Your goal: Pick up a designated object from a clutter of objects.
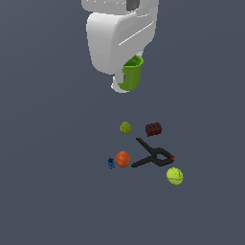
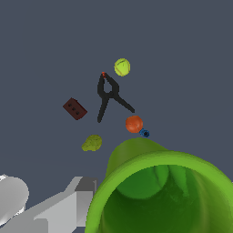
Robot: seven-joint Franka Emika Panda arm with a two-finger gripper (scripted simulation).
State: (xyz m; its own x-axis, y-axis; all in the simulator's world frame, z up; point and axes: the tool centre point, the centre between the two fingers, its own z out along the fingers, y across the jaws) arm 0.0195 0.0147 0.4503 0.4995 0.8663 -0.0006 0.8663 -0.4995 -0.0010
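Filling the near part of the wrist view, the green cup (image 2: 159, 191) is sitting mouth-up toward the camera, its hollow inside showing. In the exterior view the cup (image 1: 131, 74) is hanging in the air, well above the surface (image 1: 48, 167), tucked against the underside of the white arm. The hand (image 1: 125, 80) is gripping the cup; one finger (image 2: 68, 205) is showing as a grey bar just beside the cup's rim, touching it, while the other finger is hidden.

Below, the rest of the clutter is lying on the dark surface. An olive fruit (image 1: 125, 127) is resting near a dark red brick (image 1: 153, 129), the two apart. A black clamp (image 1: 153, 155) is lying flat with its handles spread, its red-tipped end pointing toward the exterior view's right. An orange ball (image 1: 122, 159) is sitting just beside the clamp's handle ends, with a small blue piece (image 1: 111, 163) touching or nearly touching it on the exterior view's left. A tennis ball (image 1: 174, 175) is lying near the clamp's red tip.
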